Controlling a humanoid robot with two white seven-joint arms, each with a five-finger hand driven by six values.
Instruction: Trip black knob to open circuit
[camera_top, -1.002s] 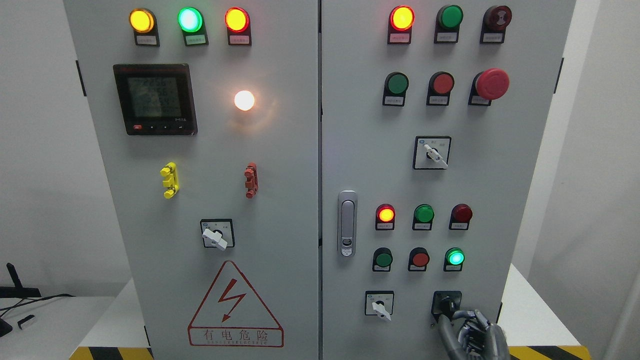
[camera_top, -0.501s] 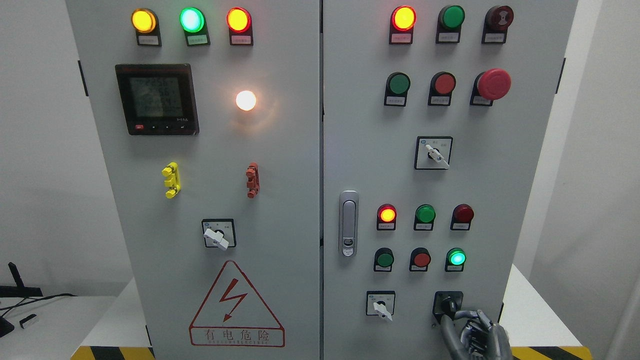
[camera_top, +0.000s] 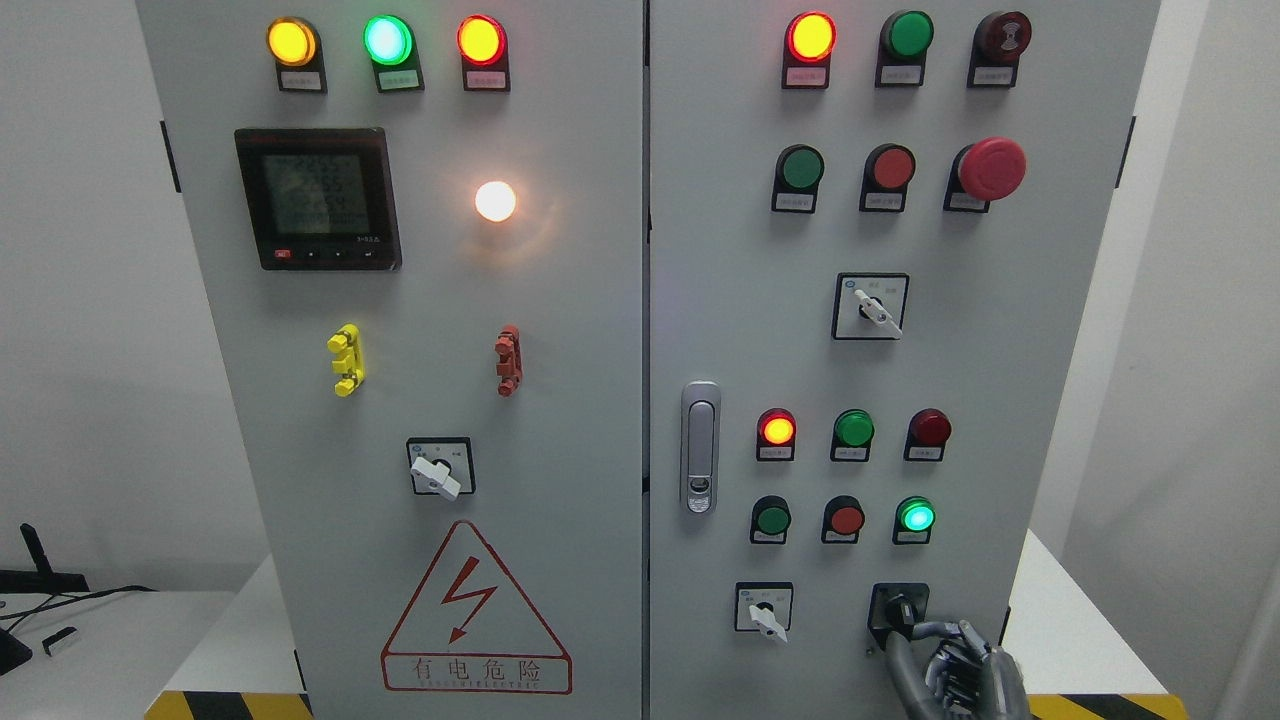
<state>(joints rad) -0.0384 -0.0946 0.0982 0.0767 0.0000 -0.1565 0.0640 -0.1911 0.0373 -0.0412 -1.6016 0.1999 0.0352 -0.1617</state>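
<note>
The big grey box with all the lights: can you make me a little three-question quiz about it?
1. True or false: the right hand is at the black knob.
2. The lamp above the black knob, in the lowest row of round lights, glows which colour? A red, B green, C yellow.
3. Fill in: the big red mushroom button sits on the ___ door of the cabinet.

Key:
1. True; its fingers reach the knob at the right door's bottom.
2. B; the green lamp is lit.
3. Right.
</note>
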